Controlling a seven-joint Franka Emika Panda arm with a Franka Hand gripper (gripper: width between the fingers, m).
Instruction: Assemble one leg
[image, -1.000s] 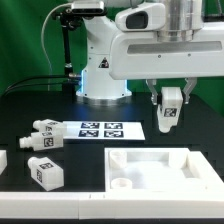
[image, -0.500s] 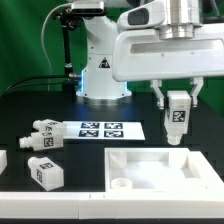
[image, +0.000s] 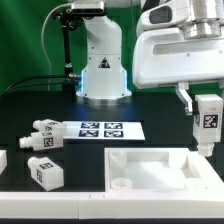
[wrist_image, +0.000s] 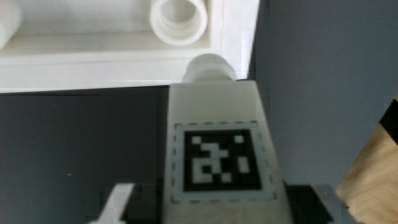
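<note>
My gripper (image: 207, 110) is shut on a leg (image: 208, 124), a small white squarish post with a black-and-white tag, held upright in the air at the exterior view's right, above the far right corner of the large white panel (image: 160, 170). In the wrist view the held leg (wrist_image: 217, 140) fills the middle, tag facing the camera, its tip over the panel's rim (wrist_image: 125, 60) beside a round socket (wrist_image: 178, 18). Other loose legs lie on the table at the exterior view's left: two together (image: 45, 133) and one nearer the front (image: 44, 171).
The marker board (image: 103, 129) lies flat behind the panel. The robot base (image: 103, 70) stands at the back. Another white part (image: 3, 160) lies at the exterior view's left edge. A white ledge (image: 50, 205) runs along the front.
My gripper has carried the leg toward the exterior view's right, from above the panel's back middle to over its far right corner.
</note>
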